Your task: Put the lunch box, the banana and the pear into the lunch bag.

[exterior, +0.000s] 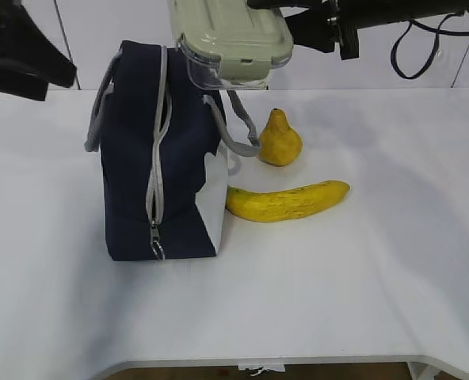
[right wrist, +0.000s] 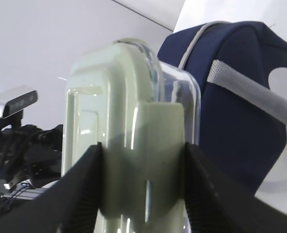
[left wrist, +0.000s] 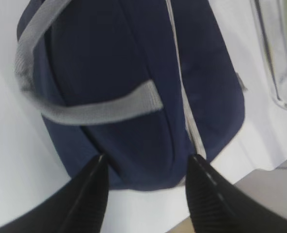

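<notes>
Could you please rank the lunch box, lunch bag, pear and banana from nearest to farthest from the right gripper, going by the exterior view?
1. Lunch box: held in the right gripper, up top.
2. Lunch bag: just below the box.
3. Pear: on the table, right of the bag.
4. Banana: lower, in front of the pear.

We identify the setting as a robotics lab. Evidence: a bare white tabletop (exterior: 337, 301) against plain white wall panels (exterior: 116, 24), black cables (exterior: 413, 55) looping from the arm overhead, and the other robot arm with its wrist-mounted camera in the right wrist view.
</notes>
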{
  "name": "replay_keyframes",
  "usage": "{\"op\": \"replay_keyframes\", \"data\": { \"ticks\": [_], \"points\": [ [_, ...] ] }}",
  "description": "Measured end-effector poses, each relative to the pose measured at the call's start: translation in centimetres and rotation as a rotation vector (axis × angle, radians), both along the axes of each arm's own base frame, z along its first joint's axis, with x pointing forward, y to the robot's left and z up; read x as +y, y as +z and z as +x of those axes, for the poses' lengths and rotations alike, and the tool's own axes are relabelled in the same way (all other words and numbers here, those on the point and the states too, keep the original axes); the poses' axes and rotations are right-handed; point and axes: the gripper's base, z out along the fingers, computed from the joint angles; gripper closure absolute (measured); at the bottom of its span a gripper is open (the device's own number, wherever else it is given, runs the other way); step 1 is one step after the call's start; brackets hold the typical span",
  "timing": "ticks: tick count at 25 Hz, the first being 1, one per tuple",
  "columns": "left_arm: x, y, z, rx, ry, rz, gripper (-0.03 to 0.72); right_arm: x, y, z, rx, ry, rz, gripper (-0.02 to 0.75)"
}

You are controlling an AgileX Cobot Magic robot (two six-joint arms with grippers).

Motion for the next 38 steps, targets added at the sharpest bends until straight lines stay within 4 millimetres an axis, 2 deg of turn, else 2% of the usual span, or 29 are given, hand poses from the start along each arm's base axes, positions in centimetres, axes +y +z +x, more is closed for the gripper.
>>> {"op": "replay_keyframes", "data": {
  "ticks": [1,2,3,5,6,11,12,17,22,28,31,38],
  "points": [
    [-0.4,-0.3,0.8,0.012,-0.015,0.0,0.295,0.1,0.0,0.0,-0.001,-0.005,0.001,0.372],
    [-0.4,-0.3,0.8,0.012,-0.015,0.0,0.295,0.1,0.0,0.1,-0.003,-0.014,0.0,0.372],
    [-1.2,-1.0,2.3,0.036,-0.046,-0.002,0.295,0.1,0.0,0.2,-0.004,-0.025,0.003,0.372],
    [-1.2,-1.0,2.3,0.036,-0.046,-0.002,0.295,0.1,0.0,0.3,-0.006,-0.035,0.004,0.372],
    [-2.0,-1.5,3.7,0.053,-0.072,-0.004,0.295,0.1,0.0,0.3,-0.006,-0.035,0.004,0.372],
    [-2.0,-1.5,3.7,0.053,-0.072,-0.004,0.295,0.2,0.3,0.3,-0.008,-0.04,0.03,0.372],
    [-2.7,-3.4,5.7,0.11,-0.089,-0.015,0.295,0.3,0.3,0.3,-0.01,-0.038,0.035,0.372],
    [-2.9,-4.4,6.1,0.144,-0.093,-0.032,0.298,1.0,0.3,0.3,-0.025,-0.046,0.032,0.372],
    [-3.3,-3.7,6.0,0.162,-0.113,-0.089,0.299,1.9,0.4,0.1,-0.053,-0.024,0.026,0.373],
    [-3.5,-2.9,6.0,0.155,-0.12,-0.11,0.184,2.0,0.4,0.1,-0.059,-0.023,0.024,0.373],
    [-3.4,-3.0,6.0,0.157,-0.118,-0.098,0.185,2.0,0.4,0.1,-0.061,-0.022,0.023,0.373],
    [-3.3,-3.6,6.2,0.168,-0.119,-0.082,0.246,2.1,0.6,0.1,-0.06,-0.028,0.047,0.373]
  ]
}}
